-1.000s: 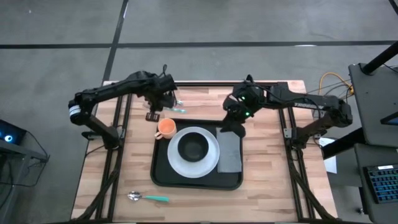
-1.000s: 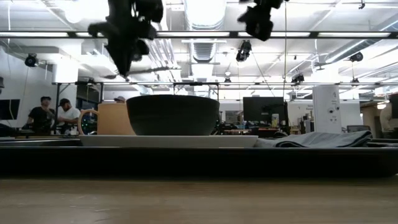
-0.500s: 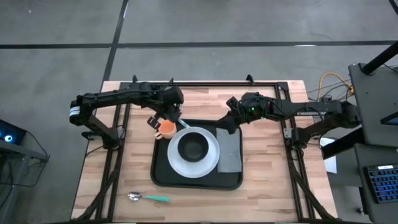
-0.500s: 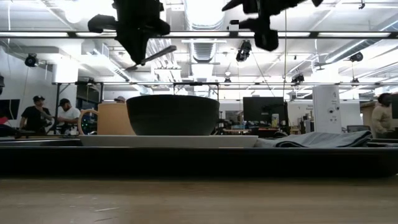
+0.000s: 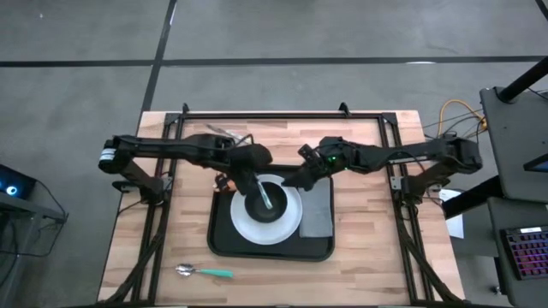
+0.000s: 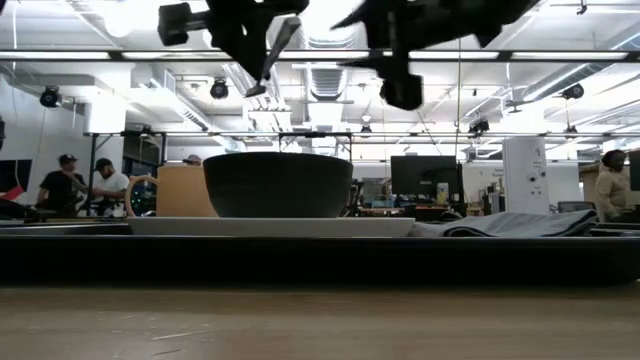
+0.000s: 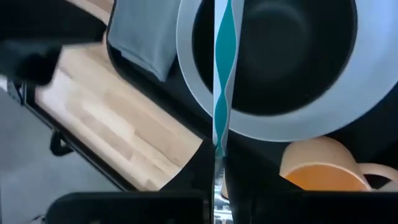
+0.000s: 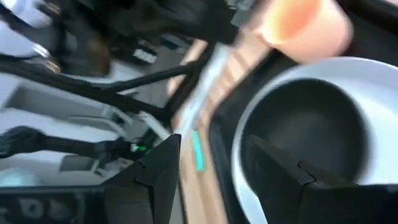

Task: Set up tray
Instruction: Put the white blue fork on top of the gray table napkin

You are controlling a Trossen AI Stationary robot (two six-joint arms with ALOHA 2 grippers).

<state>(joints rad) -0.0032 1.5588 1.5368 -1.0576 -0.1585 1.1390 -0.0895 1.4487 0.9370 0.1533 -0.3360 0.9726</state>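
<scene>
The black tray (image 5: 224,242) lies mid-table and carries a white plate (image 5: 291,224) with a black bowl (image 5: 257,210), a grey napkin (image 5: 316,210) and an orange cup (image 7: 316,167). My left gripper (image 5: 253,175) hovers over the bowl's far-left side, shut on a teal-handled utensil (image 7: 221,93); in the low view the left gripper (image 6: 250,25) is high above the bowl (image 6: 278,184). My right gripper (image 5: 300,177) is open above the plate's far-right rim, touching nothing; the right wrist view shows the gap in the right gripper (image 8: 214,168) over the bowl (image 8: 305,134). My left gripper pinches the utensil between its two fingers (image 7: 200,177), near one end of the teal handle (image 7: 219,142). The fingers come from above. The utensil is lifted clear, juts out past the fingertips over the bowl and slants downward (image 6: 268,60).
A second teal-handled spoon (image 5: 204,272) lies on the bare wood near the table's near-left edge. Both arms reach in over the tray's far half, close together. Black frame rails (image 5: 163,205) run along the table's left, right and far sides. People stand in the room behind.
My left gripper has carried the utensil from the table's far-left area toward the tray, past the orange cup, to above the bowl. My right gripper has moved left and toward the near edge, from beside the napkin's far end to over the plate's far-right rim, dropping slightly.
</scene>
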